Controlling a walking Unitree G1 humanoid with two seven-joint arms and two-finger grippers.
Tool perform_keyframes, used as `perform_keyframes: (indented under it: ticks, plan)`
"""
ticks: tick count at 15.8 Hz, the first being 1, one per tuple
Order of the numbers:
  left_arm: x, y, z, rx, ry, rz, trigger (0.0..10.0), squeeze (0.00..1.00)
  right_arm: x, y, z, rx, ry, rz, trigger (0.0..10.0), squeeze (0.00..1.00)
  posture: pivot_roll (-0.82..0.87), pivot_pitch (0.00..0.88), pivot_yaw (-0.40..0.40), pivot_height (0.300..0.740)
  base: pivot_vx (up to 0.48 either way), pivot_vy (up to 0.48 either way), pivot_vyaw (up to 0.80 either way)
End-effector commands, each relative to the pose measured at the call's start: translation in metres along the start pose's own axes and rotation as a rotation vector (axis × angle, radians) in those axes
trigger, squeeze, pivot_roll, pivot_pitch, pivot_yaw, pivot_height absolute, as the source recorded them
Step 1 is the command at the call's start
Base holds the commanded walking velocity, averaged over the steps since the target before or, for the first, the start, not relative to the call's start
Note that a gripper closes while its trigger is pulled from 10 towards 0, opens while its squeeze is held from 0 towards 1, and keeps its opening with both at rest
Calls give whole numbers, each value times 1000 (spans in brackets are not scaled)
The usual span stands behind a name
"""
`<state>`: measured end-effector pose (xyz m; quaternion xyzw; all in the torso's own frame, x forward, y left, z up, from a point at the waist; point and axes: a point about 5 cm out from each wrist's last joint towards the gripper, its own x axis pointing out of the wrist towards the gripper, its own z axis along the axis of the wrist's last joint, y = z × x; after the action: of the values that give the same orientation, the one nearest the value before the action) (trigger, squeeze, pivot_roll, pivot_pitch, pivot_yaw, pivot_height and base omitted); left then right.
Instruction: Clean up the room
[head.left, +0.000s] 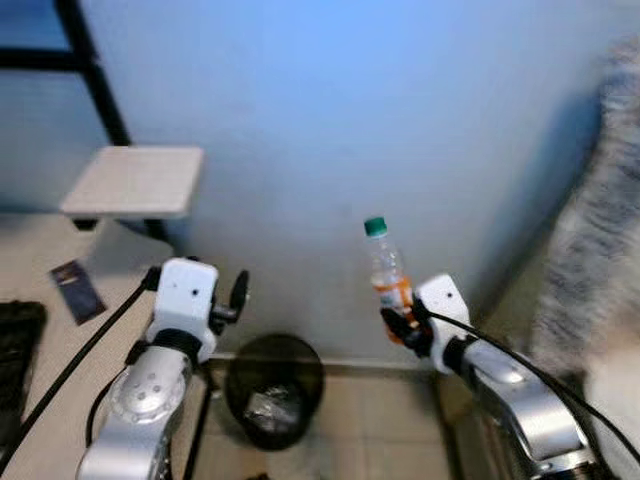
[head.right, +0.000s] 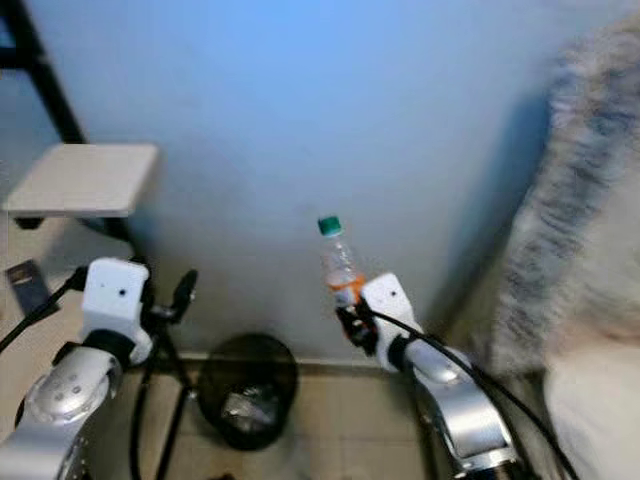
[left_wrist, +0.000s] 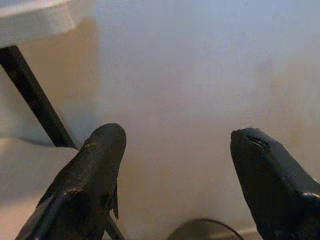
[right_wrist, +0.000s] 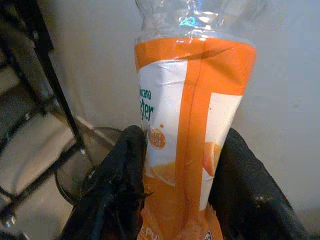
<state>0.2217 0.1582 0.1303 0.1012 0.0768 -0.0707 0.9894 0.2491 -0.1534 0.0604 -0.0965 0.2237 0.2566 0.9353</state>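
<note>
The black mesh waste bin (head.left: 274, 389) stands on the floor by the wall, left of and below the right gripper (head.left: 405, 325), which clamps a plastic bottle (head.left: 388, 275) with an orange label. Releasing here risks missing the bin. Left gripper (left_wrist: 175, 165): fingers apart, empty. Label text is only partly legible

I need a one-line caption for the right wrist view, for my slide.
Right tool shut on an orange-labelled plastic bottle, held near the wall above and to the right of a black wastebasket.
</note>
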Motion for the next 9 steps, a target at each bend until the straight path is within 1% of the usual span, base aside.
perform_keyframes:
  ticks: [1, 3, 4, 5, 6, 9]
  plan:
    - [-1, -4, 1, 5, -4, -19, 10000, 0, 0, -4, 1, -12, 3, 0, 10000, 0, 150, 0, -29, 740, 341, 0, 0]
    - [-2, -8, -1, 21, 9, -55, 10000, 0, 0, -5, -8, -50, 60, 22, 10000, 0, 148, 0, -28, 740, 304, 0, 0]
    - [-3, -13, -3, 14, 26, -112, 10000, 0, 1, -8, -10, -91, 87, 29, 10000, 0, 144, 0, -28, 740, 0, 0, 0]
    - [-4, -17, -6, 22, 45, -157, 10000, 0, 1, -9, -10, -102, 91, 40, 10000, 0, 144, 0, -29, 740, 0, 0, 0]
    - [-6, -21, -10, 50, 70, -221, 10000, 0, 2, -11, -10, -118, 103, 57, 10000, 0, 143, 0, -31, 740, 0, 0, 0]
    - [-8, -23, -16, 106, 117, -305, 10000, 0, 8, -13, -15, -165, 157, 94, 10000, 0, 147, 0, -38, 740, 0, 0, 0]
